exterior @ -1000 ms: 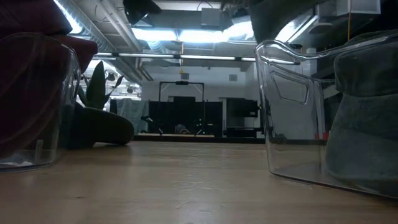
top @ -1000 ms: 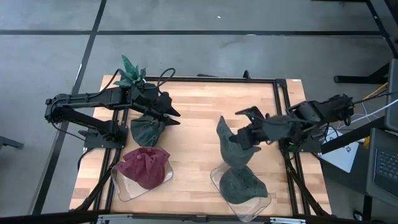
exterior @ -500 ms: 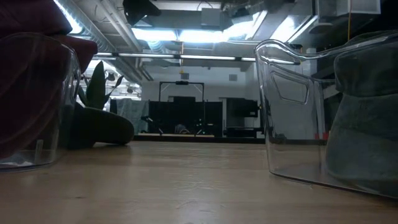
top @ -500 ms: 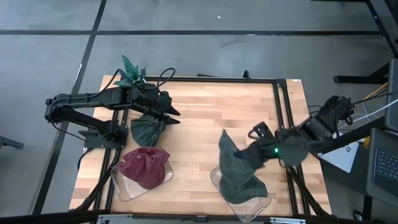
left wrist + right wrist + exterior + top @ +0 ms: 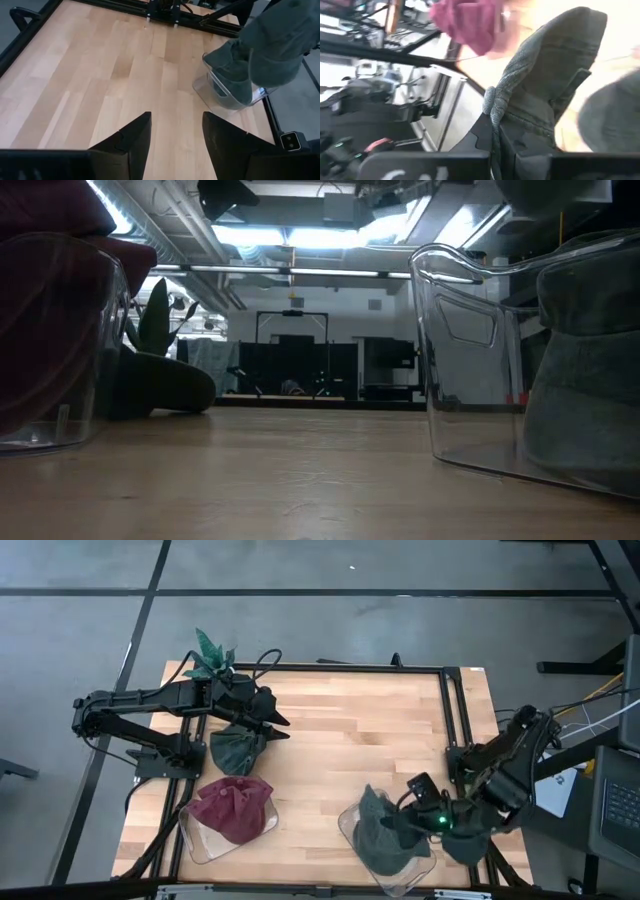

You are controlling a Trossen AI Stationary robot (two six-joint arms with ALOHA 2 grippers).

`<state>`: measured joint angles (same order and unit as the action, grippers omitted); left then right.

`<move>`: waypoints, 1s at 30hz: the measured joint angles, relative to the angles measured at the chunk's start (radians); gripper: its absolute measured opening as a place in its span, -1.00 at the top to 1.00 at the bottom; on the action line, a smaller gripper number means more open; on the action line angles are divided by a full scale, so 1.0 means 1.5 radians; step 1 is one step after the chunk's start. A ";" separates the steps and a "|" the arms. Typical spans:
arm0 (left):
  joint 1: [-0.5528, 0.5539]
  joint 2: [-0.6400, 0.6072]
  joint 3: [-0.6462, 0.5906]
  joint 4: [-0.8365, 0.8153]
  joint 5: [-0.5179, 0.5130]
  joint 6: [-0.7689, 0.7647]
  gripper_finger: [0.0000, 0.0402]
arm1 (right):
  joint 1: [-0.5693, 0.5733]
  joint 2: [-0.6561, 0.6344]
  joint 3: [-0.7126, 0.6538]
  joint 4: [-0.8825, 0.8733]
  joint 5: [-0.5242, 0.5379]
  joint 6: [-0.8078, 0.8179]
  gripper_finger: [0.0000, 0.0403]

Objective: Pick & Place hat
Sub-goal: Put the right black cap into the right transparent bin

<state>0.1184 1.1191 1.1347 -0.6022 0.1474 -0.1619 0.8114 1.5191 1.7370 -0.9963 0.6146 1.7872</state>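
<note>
My right gripper (image 5: pixel 408 818) is shut on a dark green hat (image 5: pixel 376 812), held over a clear bin (image 5: pixel 352 842) at the table's near right. Another green hat (image 5: pixel 390 852) lies in that bin. The held hat stands in the middle of the right wrist view (image 5: pixel 550 70). My left gripper (image 5: pixel 278 726) is open and empty at the far left, high above the table, beside a green hat (image 5: pixel 235 750) that lies on it. A dark red hat (image 5: pixel 232 808) lies in a second clear bin (image 5: pixel 195 845). My right gripper pinches a folded edge of the dark green hat (image 5: pixel 492 102) between its two fingers. The fingers come from the table's right side, slanting down. The hat stands up from the fingers toward the table's left, over the bin; whether it touches the hat below I cannot tell.
A green leafy thing (image 5: pixel 210 655) sits at the table's far left corner. A black frame (image 5: pixel 450 710) runs around the wooden top. The middle of the table (image 5: pixel 340 730) is bare wood. In the low view both bins (image 5: pixel 470 360) stand near the front.
My right gripper has gone toward the table's near edge and down, carrying the dark green hat from mid-table to over the right bin. The hat, first hanging long below the fingers, is now bunched low over the hat in the bin.
</note>
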 joint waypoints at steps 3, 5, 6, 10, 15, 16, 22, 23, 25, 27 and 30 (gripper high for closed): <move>0.000 0.000 0.000 0.000 0.000 0.000 0.15 | 0.013 0.011 0.000 -0.051 0.001 0.046 0.98; 0.000 0.000 0.000 0.000 0.000 0.000 0.14 | 0.019 0.020 0.000 -0.068 0.002 0.061 0.98; 0.000 0.000 0.000 0.000 0.000 0.000 0.14 | 0.019 0.023 0.000 -0.070 0.001 0.063 0.98; 0.000 0.000 0.000 0.000 -0.001 0.004 0.13 | 0.018 0.034 0.000 -0.069 0.002 0.066 0.98; 0.000 0.000 0.000 0.000 -0.002 0.006 0.15 | 0.009 0.038 0.000 -0.059 0.008 0.060 0.98; 0.000 0.000 0.000 0.000 -0.002 0.006 0.15 | 0.009 0.038 0.000 -0.059 0.012 0.060 0.98; 0.000 0.000 0.000 0.000 -0.002 0.007 0.13 | 0.012 0.065 0.000 -0.066 0.009 0.061 0.98; 0.000 0.000 0.000 0.000 -0.002 0.006 0.13 | 0.015 0.071 0.000 -0.068 0.008 0.063 0.98; 0.000 0.000 0.000 0.000 -0.002 0.007 0.13 | 0.018 0.081 0.000 -0.070 0.009 0.065 0.98; 0.000 0.000 0.000 0.000 -0.002 0.007 0.14 | 0.021 0.089 0.000 -0.073 0.012 0.067 0.98; 0.000 0.000 0.000 0.000 -0.002 0.007 0.15 | 0.028 0.098 0.000 -0.091 0.026 0.091 0.98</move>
<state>0.1184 1.1191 1.1347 -0.6018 0.1452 -0.1509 0.8533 1.6668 1.7364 -1.1322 0.6532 1.9232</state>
